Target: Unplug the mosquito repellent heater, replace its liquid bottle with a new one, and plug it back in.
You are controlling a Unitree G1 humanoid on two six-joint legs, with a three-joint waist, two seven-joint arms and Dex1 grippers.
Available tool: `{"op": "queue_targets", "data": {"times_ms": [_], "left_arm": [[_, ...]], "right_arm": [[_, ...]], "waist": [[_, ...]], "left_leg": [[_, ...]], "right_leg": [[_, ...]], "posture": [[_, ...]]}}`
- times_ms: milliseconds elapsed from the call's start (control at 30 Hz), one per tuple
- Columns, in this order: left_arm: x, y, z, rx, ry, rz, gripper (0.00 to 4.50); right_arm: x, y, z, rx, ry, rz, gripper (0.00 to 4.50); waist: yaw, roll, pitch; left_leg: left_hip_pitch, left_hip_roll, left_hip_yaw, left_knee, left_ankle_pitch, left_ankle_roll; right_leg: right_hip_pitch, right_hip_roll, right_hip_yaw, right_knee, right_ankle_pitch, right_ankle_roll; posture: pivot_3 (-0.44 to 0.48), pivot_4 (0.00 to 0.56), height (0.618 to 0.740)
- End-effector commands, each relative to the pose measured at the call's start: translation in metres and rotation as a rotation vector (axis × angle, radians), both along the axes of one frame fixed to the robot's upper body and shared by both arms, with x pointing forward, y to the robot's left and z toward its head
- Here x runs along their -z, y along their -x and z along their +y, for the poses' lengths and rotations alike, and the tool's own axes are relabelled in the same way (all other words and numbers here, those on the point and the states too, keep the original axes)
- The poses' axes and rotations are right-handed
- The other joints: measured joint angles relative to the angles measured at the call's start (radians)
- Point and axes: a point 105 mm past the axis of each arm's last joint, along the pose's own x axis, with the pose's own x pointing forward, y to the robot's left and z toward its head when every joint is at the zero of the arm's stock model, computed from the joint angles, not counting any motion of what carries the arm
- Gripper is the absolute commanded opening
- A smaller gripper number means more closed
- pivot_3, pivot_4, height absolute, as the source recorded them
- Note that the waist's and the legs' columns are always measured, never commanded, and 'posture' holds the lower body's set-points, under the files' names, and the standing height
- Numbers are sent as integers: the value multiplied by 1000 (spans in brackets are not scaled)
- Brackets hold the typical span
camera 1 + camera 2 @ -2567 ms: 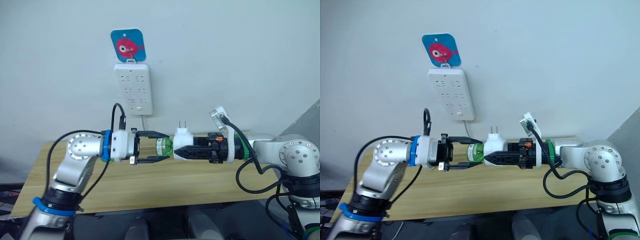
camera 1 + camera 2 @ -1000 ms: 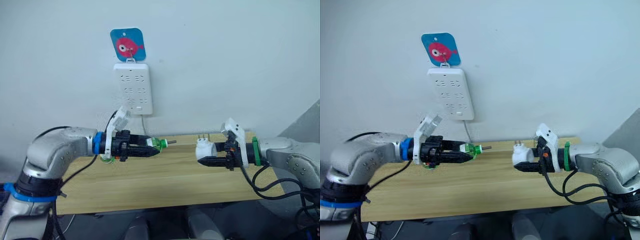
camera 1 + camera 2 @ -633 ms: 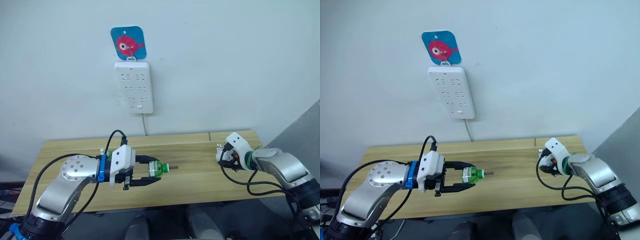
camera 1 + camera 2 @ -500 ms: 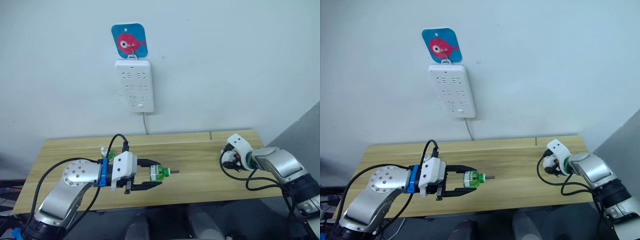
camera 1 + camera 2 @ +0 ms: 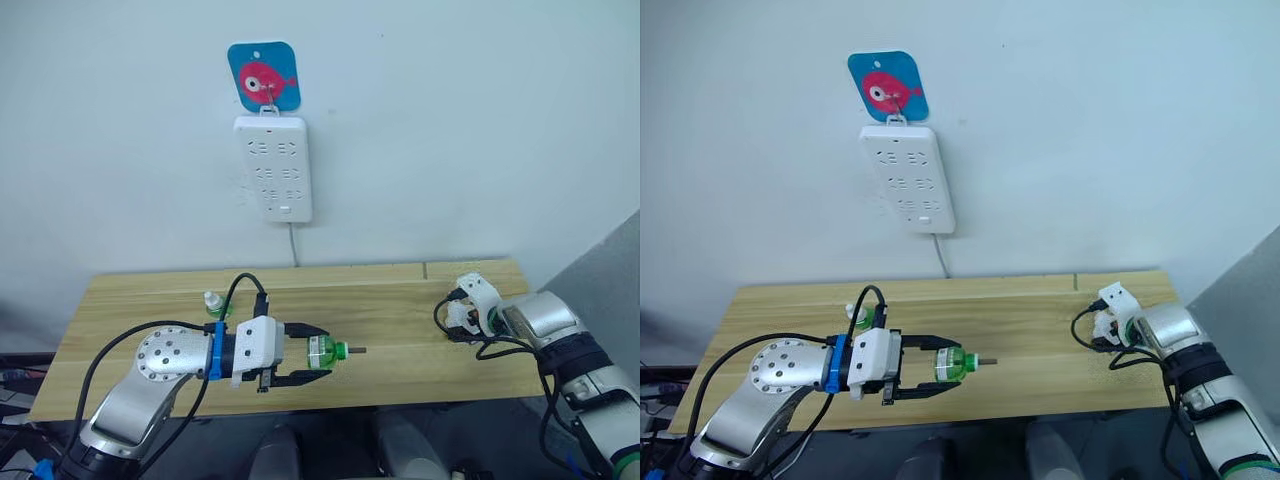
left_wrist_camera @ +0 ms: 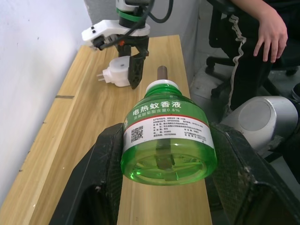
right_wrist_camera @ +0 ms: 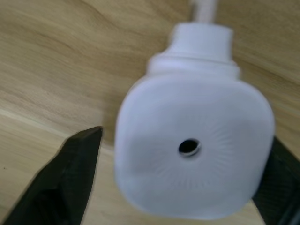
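Note:
My left gripper is shut on a green liquid bottle, held level over the table's front edge with its wick pointing right. The white mosquito repellent heater lies on the wooden table at its right end, prongs along the wood. My right gripper stands over the heater, open, with a black finger on each side and bare wood showing beside one. Another small green bottle with a white cap stands at the table's back left.
A white power strip hangs on the wall under a blue fish sign, its cord dropping behind the table. A seated person's hand and a dark chair are off the table's right end.
Over the last seconds the bottle came out of the heater and the arms parted. The heater went down to the table's right end. Lately the left gripper drifted slightly right with the bottle.

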Motion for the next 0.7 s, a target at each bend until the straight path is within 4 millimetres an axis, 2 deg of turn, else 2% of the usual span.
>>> {"op": "queue_targets", "data": {"times_ms": [33,100,167,267,367,500,600,700], "left_arm": [[-6,-2,-3,9,15,-37,2226],[-6,-6,-2,0,23,-35,2226],[-8,-10,-3,-12,45,-39,2226],[-12,-21,-5,-62,100,-52,2226],[-16,-32,-5,-134,174,-46,2226],[-33,-47,-11,-243,340,-57,2226],[-51,-53,-20,-276,440,-65,2226],[-55,-56,-22,-293,467,-67,2226]], "right_arm": [[-16,-7,-3,29,-13,-53,4500],[-28,-9,-3,37,-36,-92,4500],[-50,-5,-9,38,-51,-147,4500],[-78,17,-4,-38,-124,-195,4500],[-101,41,18,-161,-242,-247,4500],[-143,66,66,-356,-505,-463,4500],[-154,73,91,-373,-646,-540,4500],[-159,71,107,-287,-824,-542,4500]], "waist": [[-1,0,0],[-1,1,1],[-2,4,2],[5,5,3],[1,4,2],[-19,4,2],[-36,3,1],[-50,-1,-4]], "left_leg": [[0,0,0,0,0,0],[0,0,0,0,0,0],[0,0,0,0,0,0],[-1,0,0,0,0,0],[-2,0,0,-1,-1,1],[-2,0,0,0,-1,2],[-1,0,1,1,-1,2],[-1,0,2,2,-1,1]], "right_leg": [[0,0,0,0,0,0],[0,0,0,0,0,0],[-1,0,0,0,0,0],[-1,0,0,-1,0,0],[-1,-1,-1,-2,0,1],[-1,0,0,-2,0,1],[0,0,1,-1,1,3],[1,0,2,-1,3,5]], "posture": [[-71,183,740],[-82,179,740],[-103,172,740],[-126,164,740],[-162,156,740],[-195,148,740],[-208,137,740],[-213,128,740]]}}
